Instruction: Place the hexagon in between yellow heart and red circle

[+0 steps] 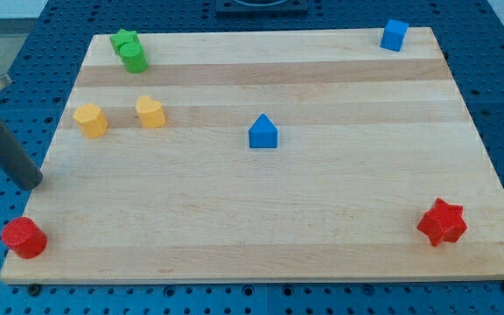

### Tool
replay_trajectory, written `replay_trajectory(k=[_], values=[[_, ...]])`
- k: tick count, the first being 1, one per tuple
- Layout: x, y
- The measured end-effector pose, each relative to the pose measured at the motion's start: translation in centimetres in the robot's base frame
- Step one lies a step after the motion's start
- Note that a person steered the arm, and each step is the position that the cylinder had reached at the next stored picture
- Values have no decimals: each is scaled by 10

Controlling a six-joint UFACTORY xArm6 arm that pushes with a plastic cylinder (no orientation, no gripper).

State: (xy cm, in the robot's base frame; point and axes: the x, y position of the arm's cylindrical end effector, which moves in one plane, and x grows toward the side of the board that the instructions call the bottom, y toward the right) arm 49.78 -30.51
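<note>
The yellow hexagon (90,120) sits at the board's left, with the yellow heart (150,112) just to its right. The red circle (24,237) stands at the board's bottom left corner, partly over the edge. My tip (31,183) is at the board's left edge, below and left of the yellow hexagon and above the red circle, touching neither.
A green star (124,40) and a green cylinder (134,58) sit together at the top left. A blue triangular block (263,132) is near the middle. A blue cube (394,34) is at the top right. A red star (442,222) is at the bottom right.
</note>
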Motion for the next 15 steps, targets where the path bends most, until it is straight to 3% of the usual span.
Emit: replay_trajectory(k=[4,10,12,15], values=[[-14,1],[-144,11],[-121,48],[-103,48]])
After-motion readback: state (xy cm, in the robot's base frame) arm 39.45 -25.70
